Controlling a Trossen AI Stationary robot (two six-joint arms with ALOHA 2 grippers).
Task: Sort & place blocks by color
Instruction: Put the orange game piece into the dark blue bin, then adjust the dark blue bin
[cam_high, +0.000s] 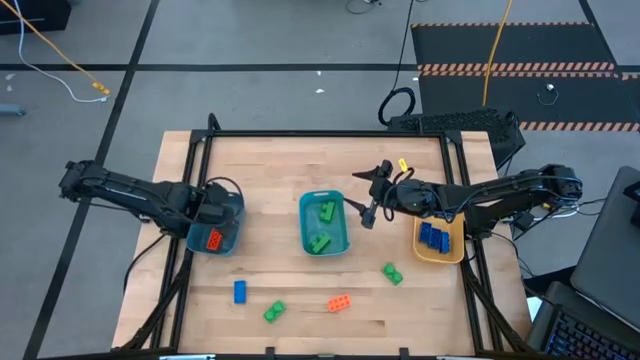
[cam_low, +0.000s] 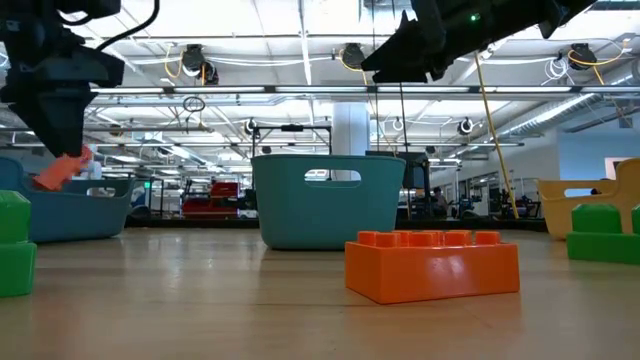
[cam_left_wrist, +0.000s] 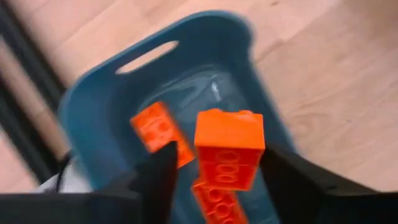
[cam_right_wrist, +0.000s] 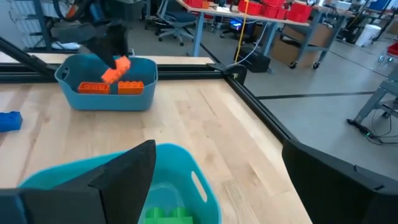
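**Left arm over the left teal bin, right arm above the middle bin**

The left gripper (cam_left_wrist: 211, 180) hangs over the left teal bin (cam_high: 232, 240), fingers parted, with an orange block (cam_left_wrist: 229, 148) loose between them, tilted above two more orange blocks on the bin floor. On the table lie a blue block (cam_high: 240, 291), two green blocks (cam_high: 274, 312) and an orange block (cam_high: 339, 303). The right gripper (cam_high: 366, 203) reaches inward, raised beside the middle bin (cam_high: 305, 228) holding green blocks, its fingers spread and empty.
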